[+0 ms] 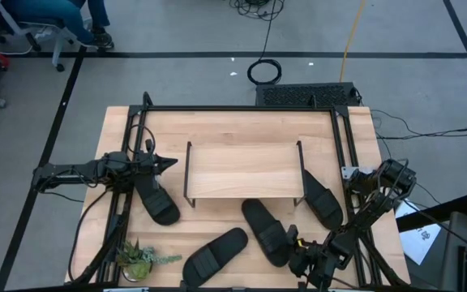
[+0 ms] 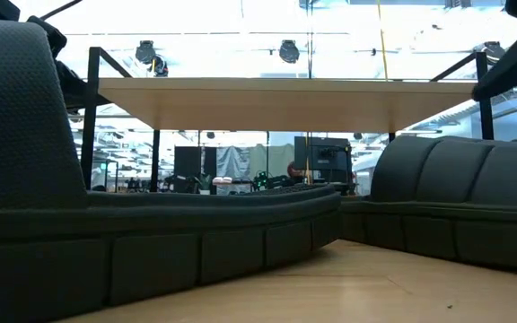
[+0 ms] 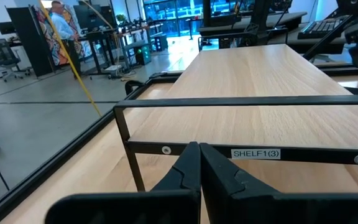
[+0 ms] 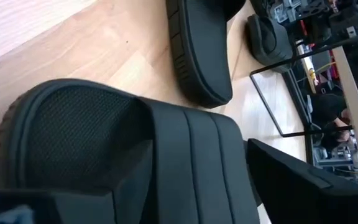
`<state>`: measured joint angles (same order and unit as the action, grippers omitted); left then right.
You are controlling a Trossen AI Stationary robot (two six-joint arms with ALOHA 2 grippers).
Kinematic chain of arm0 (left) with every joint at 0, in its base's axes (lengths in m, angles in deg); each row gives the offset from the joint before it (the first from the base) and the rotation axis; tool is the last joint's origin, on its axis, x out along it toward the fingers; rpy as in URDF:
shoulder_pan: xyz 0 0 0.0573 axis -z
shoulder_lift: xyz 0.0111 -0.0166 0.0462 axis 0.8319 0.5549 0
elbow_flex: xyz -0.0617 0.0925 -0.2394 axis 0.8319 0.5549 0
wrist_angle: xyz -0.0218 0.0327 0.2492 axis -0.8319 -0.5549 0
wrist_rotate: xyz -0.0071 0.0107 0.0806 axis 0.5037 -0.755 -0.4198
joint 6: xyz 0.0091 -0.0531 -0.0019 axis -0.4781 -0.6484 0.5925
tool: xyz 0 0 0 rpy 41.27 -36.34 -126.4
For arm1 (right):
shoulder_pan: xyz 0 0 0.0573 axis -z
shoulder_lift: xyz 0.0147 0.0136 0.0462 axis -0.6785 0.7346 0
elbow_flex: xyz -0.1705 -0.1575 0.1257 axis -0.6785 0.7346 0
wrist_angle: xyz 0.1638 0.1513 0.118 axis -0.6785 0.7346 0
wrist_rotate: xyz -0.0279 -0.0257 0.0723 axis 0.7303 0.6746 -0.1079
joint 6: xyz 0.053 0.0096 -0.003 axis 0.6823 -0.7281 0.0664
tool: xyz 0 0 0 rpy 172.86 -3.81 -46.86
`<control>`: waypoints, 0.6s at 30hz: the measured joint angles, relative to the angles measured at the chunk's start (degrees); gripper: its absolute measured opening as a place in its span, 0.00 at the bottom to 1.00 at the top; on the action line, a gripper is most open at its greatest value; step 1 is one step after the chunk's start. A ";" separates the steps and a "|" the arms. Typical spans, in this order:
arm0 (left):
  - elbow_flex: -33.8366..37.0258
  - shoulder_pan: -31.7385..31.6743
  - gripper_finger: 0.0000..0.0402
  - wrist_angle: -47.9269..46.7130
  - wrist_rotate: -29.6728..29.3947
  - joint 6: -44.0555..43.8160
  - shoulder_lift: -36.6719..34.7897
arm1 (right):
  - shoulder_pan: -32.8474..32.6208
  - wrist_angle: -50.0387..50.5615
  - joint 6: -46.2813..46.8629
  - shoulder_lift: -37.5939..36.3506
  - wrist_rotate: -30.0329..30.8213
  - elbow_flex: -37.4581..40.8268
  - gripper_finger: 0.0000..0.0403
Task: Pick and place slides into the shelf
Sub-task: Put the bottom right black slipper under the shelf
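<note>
Left of the shelf (image 1: pixel 244 169), the left end effector (image 1: pixel 167 163) has its fingers pressed together, just above a slide (image 1: pixel 156 198) whose long axis runs toward the counter's (image 1: pixel 217 126) near edge. Two more slides lie in front of the shelf, one (image 1: pixel 215 255) angled toward its left corner, one (image 1: pixel 267 232) slanting away. The right end effector (image 1: pixel 297 247) is open at that second slide's near end; a fourth slide (image 1: pixel 322 199) lies diagonally beside the shelf's right leg.
</note>
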<state>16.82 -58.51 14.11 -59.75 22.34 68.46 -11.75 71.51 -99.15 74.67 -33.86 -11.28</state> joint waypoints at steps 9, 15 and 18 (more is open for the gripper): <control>0.00 0.00 0.00 -0.01 0.00 0.02 0.00 | 0.51 1.10 0.85 0.24 -2.68 0.00 0.69; 0.00 0.00 0.00 -0.01 0.02 0.04 0.00 | 1.93 3.18 1.87 2.59 0.02 0.00 0.67; 0.00 0.00 0.00 -0.01 0.05 0.04 0.00 | 2.86 3.03 1.79 3.28 5.38 0.00 0.67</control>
<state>16.82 -58.51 14.10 -59.70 22.38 68.46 -8.89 74.54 -97.36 77.95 -28.48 -11.28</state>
